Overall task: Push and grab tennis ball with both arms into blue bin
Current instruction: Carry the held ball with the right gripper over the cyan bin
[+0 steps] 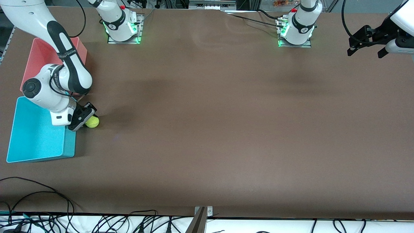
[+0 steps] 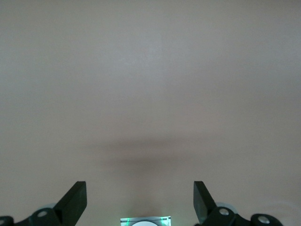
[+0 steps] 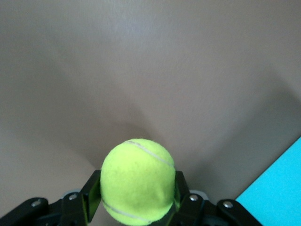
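Tennis ball (image 1: 92,121) (image 3: 138,181), fuzzy yellow-green sphere with a pale curved seam, sits between the jaws of the right gripper (image 1: 84,118) (image 3: 136,197), black pads pressed against both its sides, jaws clamped on it. Can't tell if the ball touches the desk (image 1: 226,129) or hangs just above it; a soft shadow lies on the matte brown surface under it in the right wrist view. Ball and jaws are just beside the blue bin (image 1: 35,136) (image 3: 277,188), at the bin's corner toward the left arm's end of the desk, outside the wall, not in it. Bin is rectangular cyan plastic, thin smooth walls, rounded corners, one flat glossy edge showing close to the jaws in the right wrist view. Right arm (image 1: 61,74) is white smooth shell with black joint bands, bent down over the bin, partly covering a pink-red bin (image 1: 38,55) of the same shape that lies farther from the front camera, just beside the blue one. Left gripper (image 1: 367,43) (image 2: 140,202) is up in the air over the left arm's end of the desk, well apart from the ball, arm waiting; jaws wide apart, flat black wedge-shaped fingers (image 2: 75,200), nothing between them but bare desk. Desk is flat, dull brown, smooth. Tangled black cables (image 1: 97,223) run along the desk edge nearest the front camera.
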Action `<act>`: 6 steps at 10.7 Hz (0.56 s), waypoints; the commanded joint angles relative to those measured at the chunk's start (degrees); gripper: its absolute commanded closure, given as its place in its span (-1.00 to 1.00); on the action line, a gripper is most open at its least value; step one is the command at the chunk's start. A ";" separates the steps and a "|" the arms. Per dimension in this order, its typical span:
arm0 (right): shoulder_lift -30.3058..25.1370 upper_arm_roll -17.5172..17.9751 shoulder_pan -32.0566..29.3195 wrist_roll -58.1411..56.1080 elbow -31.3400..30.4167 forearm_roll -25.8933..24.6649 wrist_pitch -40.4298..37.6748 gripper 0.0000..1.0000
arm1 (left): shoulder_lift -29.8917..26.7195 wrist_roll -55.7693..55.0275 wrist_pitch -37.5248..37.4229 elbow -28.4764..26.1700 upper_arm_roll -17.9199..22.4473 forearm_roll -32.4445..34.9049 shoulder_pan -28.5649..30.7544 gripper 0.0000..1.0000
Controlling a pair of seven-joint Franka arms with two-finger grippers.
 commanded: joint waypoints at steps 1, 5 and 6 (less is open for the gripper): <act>0.37 1.21 -0.14 1.76 8.69 1.30 -12.89 0.39 | 3.60 -0.61 -1.40 3.76 0.27 -2.05 0.79 -1.00; -1.65 -1.32 -0.75 0.62 19.24 1.03 -32.41 0.39 | 4.84 -0.70 -1.31 4.04 2.63 -1.70 -2.53 -1.00; -3.66 -3.78 -0.75 -1.30 20.05 0.51 -36.11 0.39 | 5.19 -0.87 -1.22 3.86 4.12 -1.79 -3.94 -1.00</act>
